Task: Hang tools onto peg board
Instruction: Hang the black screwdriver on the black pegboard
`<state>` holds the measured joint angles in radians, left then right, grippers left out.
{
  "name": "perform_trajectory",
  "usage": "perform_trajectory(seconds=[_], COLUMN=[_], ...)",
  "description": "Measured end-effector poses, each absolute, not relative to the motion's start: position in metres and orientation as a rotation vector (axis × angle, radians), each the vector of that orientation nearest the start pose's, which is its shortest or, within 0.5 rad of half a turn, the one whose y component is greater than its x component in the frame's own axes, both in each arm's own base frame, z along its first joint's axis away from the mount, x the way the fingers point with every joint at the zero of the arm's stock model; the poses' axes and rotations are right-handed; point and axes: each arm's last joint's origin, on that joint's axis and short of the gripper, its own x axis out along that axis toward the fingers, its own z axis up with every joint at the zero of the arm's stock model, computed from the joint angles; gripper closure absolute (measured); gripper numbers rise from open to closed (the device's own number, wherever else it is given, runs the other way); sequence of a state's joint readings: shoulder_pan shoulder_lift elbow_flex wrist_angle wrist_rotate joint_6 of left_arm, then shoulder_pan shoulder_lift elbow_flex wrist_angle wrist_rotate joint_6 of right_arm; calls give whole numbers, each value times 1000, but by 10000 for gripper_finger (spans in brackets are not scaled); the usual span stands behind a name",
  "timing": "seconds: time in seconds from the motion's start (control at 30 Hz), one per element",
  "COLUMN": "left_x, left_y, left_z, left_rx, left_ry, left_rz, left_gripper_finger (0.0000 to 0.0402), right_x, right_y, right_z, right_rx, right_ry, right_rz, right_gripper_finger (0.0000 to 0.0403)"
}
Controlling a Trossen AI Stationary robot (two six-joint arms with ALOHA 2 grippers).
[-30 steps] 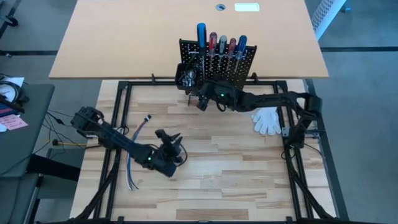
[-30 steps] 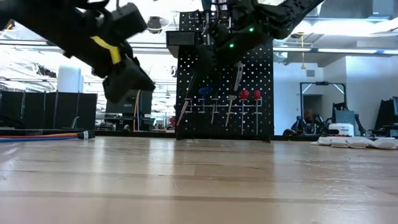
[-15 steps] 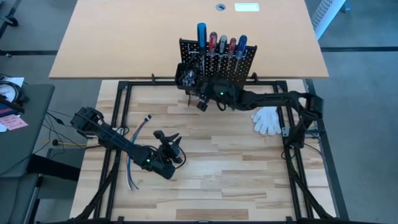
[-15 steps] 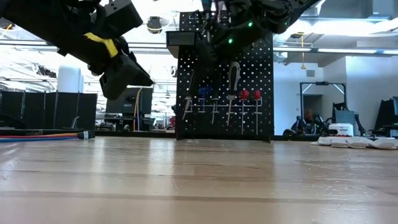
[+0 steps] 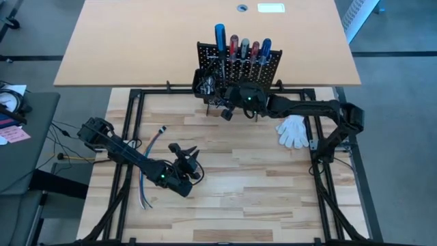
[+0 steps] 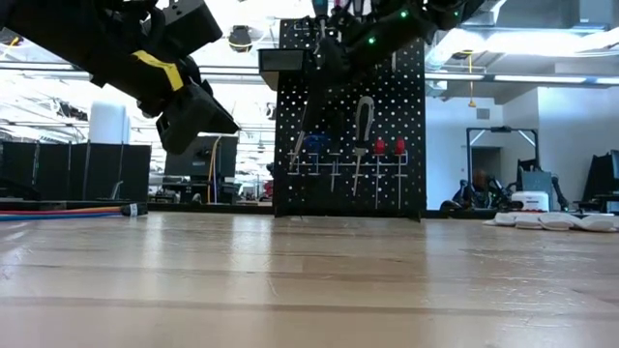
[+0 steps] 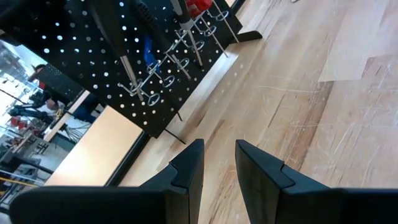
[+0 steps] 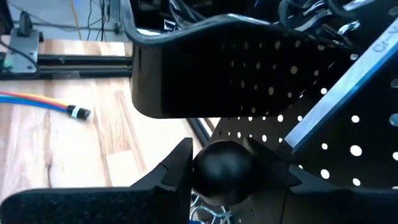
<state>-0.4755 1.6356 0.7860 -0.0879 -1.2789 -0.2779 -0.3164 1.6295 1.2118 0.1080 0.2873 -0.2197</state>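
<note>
While the right gripper is raised at the upper part of the peg board, its fingers are clamped on a black rounded handle, seemingly a tool's; the rest of that tool cannot be made out.

Peg board: upright black perforated panel at the far edge of the wooden table, black box bin at one upper corner.

Tools on the board: screwdrivers with blue, red and further handles stand in a row along the top rail; in the low view, red-handled and blue-handled pieces hang on hooks, and a silver tool hangs between them.

Left gripper: raised over the near left part of the table, well apart from the board, fingers narrowly parted with nothing between them.

Other items: white glove on the table beside the right arm; loose cables by the left arm. Black bin and panel crowd the right wrist view.
</note>
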Motion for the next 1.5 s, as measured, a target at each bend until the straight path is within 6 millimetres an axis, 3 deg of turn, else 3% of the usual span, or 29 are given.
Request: perform_trajectory(seconds=[0.4, 0.9, 1.27, 1.5], left_x=[270, 271, 271, 271], left_y=[-108, -108, -108, -108], left_z=[162, 162, 163, 163], left_rx=[475, 468, 464, 463], left_ry=[491, 484, 480, 479], left_rz=[809, 809, 810, 810], left_gripper_finger=[316, 316, 316, 316], right_x=[357, 360, 357, 363], right_y=[-127, -146, -148, -151], right_z=[326, 310, 327, 319], right_rx=[-175, -119, -110, -116], right_ry=[461, 513, 578, 601], right_rz=[-479, -435, -431, -428], right_gripper_finger=[287, 287, 287, 287])
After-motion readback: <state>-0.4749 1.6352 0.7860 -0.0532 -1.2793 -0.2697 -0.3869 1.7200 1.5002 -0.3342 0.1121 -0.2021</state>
